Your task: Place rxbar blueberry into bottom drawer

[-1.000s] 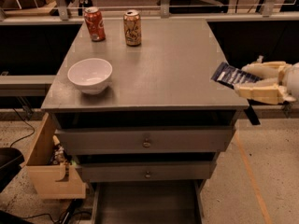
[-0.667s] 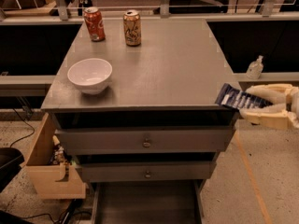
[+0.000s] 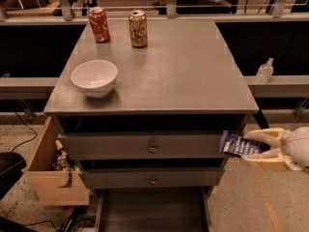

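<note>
Pincer (image 3: 247, 148) hangs off to the right of the grey cabinet (image 3: 212, 177), level with the upper knobbed drawer (image 3: 120, 146). Its two pale fingers are clamped on the rxbar blueberry (image 3: 235, 144), and the dark blue wrapper pokes leftward, just overlapping the cabinet's right edge. Lower down and to the left, the bottom drawer (image 3: 149, 212) stands pulled out, dark inside. On the worktop (image 3: 193, 66) a white bowl (image 3: 94, 77) sits near the front left, and two cans stand at the back — one red (image 3: 99, 24), one tan (image 3: 138, 29).
</note>
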`<state>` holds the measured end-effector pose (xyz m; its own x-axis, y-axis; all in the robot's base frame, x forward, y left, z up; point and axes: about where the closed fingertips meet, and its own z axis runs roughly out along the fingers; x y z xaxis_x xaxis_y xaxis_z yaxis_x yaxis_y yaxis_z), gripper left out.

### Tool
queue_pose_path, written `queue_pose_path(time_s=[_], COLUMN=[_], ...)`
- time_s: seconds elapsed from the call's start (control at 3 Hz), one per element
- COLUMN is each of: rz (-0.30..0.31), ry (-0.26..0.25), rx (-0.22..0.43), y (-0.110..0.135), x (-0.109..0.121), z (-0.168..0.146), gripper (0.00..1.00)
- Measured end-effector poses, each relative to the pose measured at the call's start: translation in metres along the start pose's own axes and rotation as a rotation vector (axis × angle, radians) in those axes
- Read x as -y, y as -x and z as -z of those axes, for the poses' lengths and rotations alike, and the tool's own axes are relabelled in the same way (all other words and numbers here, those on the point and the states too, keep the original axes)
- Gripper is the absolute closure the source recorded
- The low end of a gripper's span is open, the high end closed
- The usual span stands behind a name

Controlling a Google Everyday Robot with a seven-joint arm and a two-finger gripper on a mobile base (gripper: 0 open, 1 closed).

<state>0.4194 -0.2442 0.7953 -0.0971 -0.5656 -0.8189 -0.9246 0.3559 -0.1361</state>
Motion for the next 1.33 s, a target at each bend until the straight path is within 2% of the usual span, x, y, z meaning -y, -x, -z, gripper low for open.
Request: queue_pose_path(time_s=[0.33, 0.67, 1.0, 1.33], rz=[-0.041, -0.041, -0.067, -0.120], ry=[0.071, 0.071, 0.066, 0.086], rx=[-0.027, -0.027, -0.011, 0.018], y=[-0.046, -0.046, -0.067, -0.124], x=[-0.005, -0.005, -0.016, -0.040], z=[-0.029, -0.029, -0.054, -0.113], gripper=[1.00, 1.00, 1.00, 1.00])
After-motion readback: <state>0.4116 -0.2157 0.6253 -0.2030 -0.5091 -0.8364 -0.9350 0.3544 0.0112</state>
